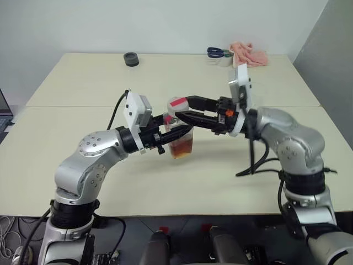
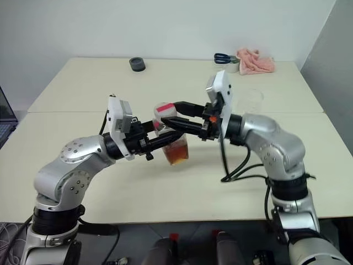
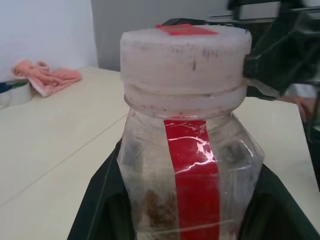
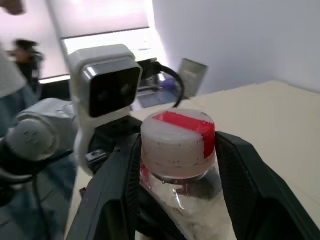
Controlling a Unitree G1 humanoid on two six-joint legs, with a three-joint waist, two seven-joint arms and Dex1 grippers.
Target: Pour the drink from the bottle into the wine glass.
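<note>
Bottle aloft over table, cap on, clamped in left gripper. Right gripper fingers flanking cap; closed on it. Wine glass faintly visible, right eye view.

bottle held up above the counter near the middle, left claw on its left, right claw coming in from the right at the cap. puck far back left, cloth and scissors far back right
</note>
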